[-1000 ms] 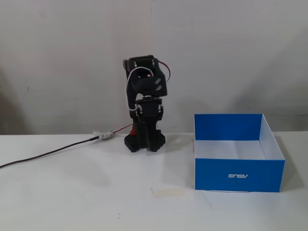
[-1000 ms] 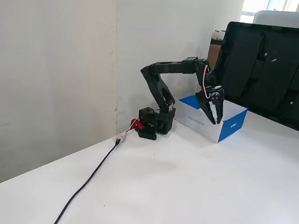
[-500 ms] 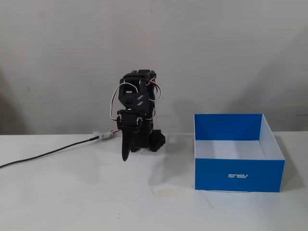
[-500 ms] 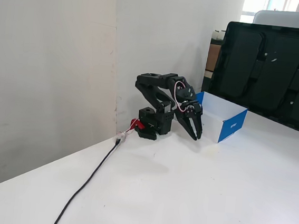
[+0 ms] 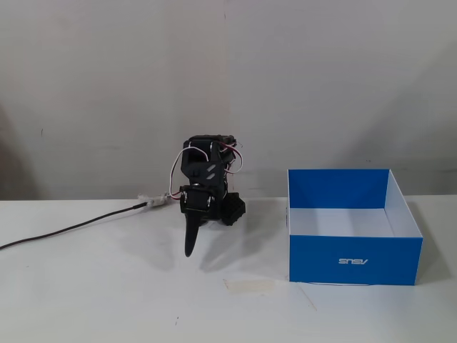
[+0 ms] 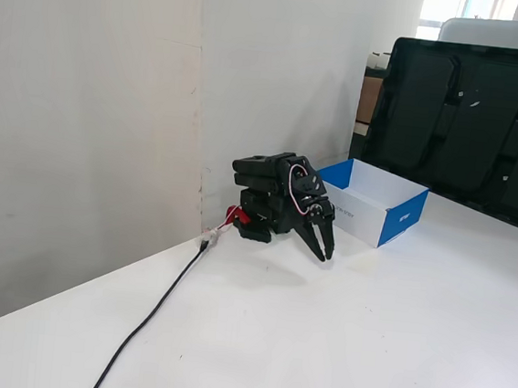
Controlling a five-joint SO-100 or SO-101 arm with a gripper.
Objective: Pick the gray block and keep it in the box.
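The gray block shows in neither fixed view; it is hidden or out of view. The blue box [image 5: 385, 261], white inside, stands on the white table at the right, and it also shows behind the arm in the other fixed view [image 6: 401, 222]. What I can see of its white inside is bare. The black arm is folded over its base. My gripper [image 5: 190, 249] points down just above the table, left of the box, with its fingers together and nothing between them. It also shows in the other fixed view [image 6: 325, 254].
A black cable [image 5: 71, 229] runs from the arm's base to the left table edge, and it also shows in the other fixed view [image 6: 151, 317]. A tape patch [image 5: 250, 285] lies in front of the arm. Large black trays [image 6: 468, 122] lean behind the box. A wall stands close behind the arm.
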